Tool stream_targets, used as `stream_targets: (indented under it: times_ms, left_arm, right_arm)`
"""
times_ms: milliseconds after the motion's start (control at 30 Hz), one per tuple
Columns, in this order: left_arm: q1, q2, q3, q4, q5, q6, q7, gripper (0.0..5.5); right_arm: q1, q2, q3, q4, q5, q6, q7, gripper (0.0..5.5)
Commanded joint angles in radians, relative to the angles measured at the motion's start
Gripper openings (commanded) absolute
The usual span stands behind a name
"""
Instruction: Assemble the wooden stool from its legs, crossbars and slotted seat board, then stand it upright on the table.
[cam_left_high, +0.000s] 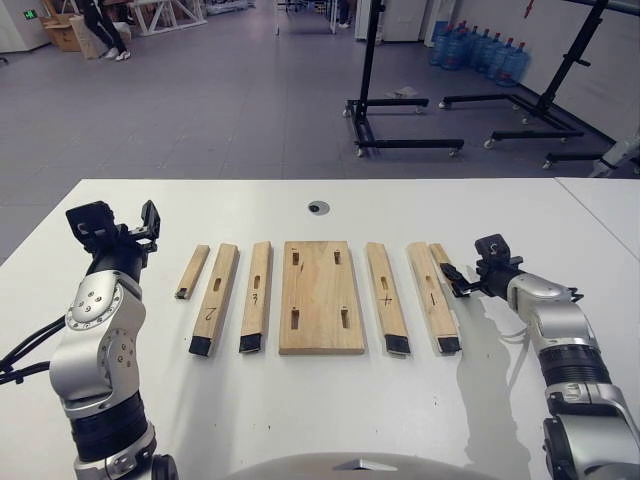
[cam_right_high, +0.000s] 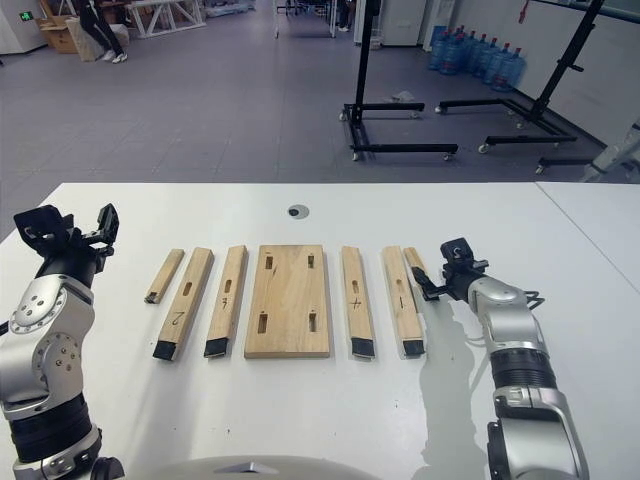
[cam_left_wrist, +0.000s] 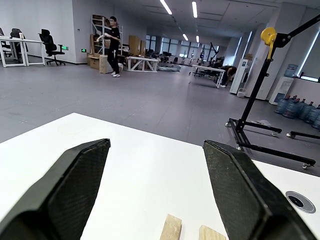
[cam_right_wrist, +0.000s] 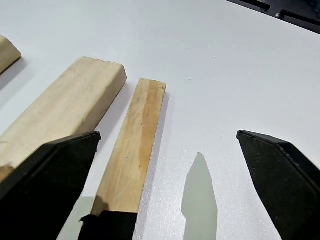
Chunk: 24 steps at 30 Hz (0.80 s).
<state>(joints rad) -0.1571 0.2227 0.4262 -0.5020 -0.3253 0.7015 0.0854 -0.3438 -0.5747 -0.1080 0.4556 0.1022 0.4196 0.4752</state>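
The slotted seat board (cam_left_high: 321, 297) lies flat mid-table. Two black-tipped legs (cam_left_high: 215, 298) (cam_left_high: 257, 295) lie to its left, and two more (cam_left_high: 387, 297) (cam_left_high: 432, 296) to its right. A short crossbar (cam_left_high: 192, 271) lies at the far left of the row. My left gripper (cam_left_high: 140, 228) is held above the table left of that crossbar, open and empty (cam_left_wrist: 157, 146). My right gripper (cam_left_high: 462, 280) sits low at the right end of the row, open, its fingers either side of a second short crossbar (cam_right_wrist: 135, 150) that lies beside the outermost leg (cam_right_wrist: 65, 107).
A round hole (cam_left_high: 318, 207) is set in the white table (cam_left_high: 500, 210) behind the board. Another table (cam_left_high: 610, 205) adjoins on the right. Black wheeled stands (cam_left_high: 400, 120) stand on the floor beyond the far edge. The table's front strip is bare.
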Motion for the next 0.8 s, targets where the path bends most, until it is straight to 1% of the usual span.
stream_targets:
  times_ms: [33, 67, 300, 367, 500, 533, 633, 800]
  left_arm:
    - [-0.002, -0.010, -0.008, -0.004, 0.002, 0.002, 0.009, 3.39]
    - [-0.002, -0.011, -0.010, -0.004, 0.002, 0.002, 0.011, 3.39]
    - [-0.007, -0.019, -0.015, -0.002, 0.005, -0.002, 0.015, 3.39]
    - [-0.010, -0.019, -0.016, -0.001, 0.005, -0.002, 0.014, 3.39]
    - [-0.018, -0.014, -0.011, 0.006, 0.003, -0.002, 0.013, 3.39]
    - [-0.020, -0.013, -0.010, 0.008, 0.003, -0.002, 0.013, 3.39]
    - [-0.032, -0.008, -0.008, 0.019, 0.002, -0.001, 0.010, 3.39]
    - [-0.066, -0.018, 0.043, 0.051, -0.101, 0.053, -0.019, 3.39]
  right_arm:
    - [-0.012, 0.012, 0.040, 0.047, -0.034, 0.000, 0.005, 4.58]
    - [-0.009, 0.015, 0.050, 0.054, -0.040, -0.002, 0.008, 4.46]
    - [0.002, 0.023, 0.084, 0.055, -0.037, 0.015, 0.039, 3.13]
    - [0.015, 0.017, 0.074, 0.033, -0.025, 0.040, 0.043, 2.69]
    - [0.040, 0.012, 0.056, 0.038, -0.016, 0.061, 0.042, 2.04]
    - [0.045, 0.014, 0.055, 0.045, -0.015, 0.059, 0.043, 1.96]
    - [0.055, 0.020, 0.044, 0.060, -0.008, 0.048, 0.042, 1.33]
    - [0.033, 0.010, -0.016, 0.055, 0.036, 0.045, 0.052, 1.29]
